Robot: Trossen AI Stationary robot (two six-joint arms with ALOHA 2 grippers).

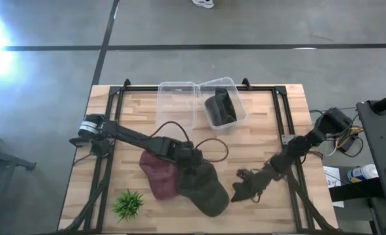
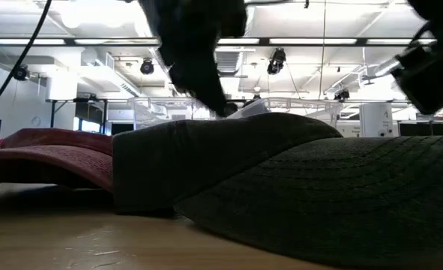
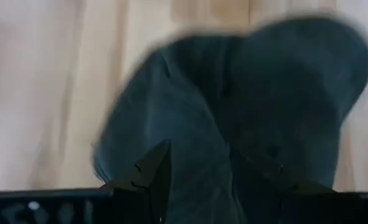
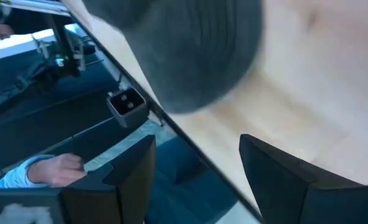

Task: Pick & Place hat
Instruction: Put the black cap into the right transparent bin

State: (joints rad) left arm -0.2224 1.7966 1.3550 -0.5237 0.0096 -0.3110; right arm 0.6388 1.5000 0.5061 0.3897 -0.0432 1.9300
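A dark grey cap (image 1: 206, 188) lies on the wooden table near its front edge, and it fills the low view (image 2: 296, 172). A maroon cap (image 1: 159, 173) lies beside it on the left, partly under it. My left gripper (image 1: 194, 162) hovers open over the grey cap's crown (image 3: 233, 112), with one finger on either side. My right gripper (image 1: 240, 191) is open and low over the table, just right of the grey cap's brim (image 4: 190, 56), and is empty. My left gripper comes at the grey cap's crown (image 2: 228, 112) from above, its fingers (image 3: 155, 174) apart and pointing down. In the low view a fingertip reaches the crown's top. I cannot tell whether it touches the cloth. The cap lies flat on the table.
Two clear plastic bins stand at the far edge: one empty (image 1: 178, 99) and one holding a dark hat (image 1: 221, 108). A small green plant (image 1: 128, 203) sits at the near left. A black cable (image 1: 212, 147) loops behind the caps. A person's hand (image 4: 47, 168) shows beyond the near table edge.
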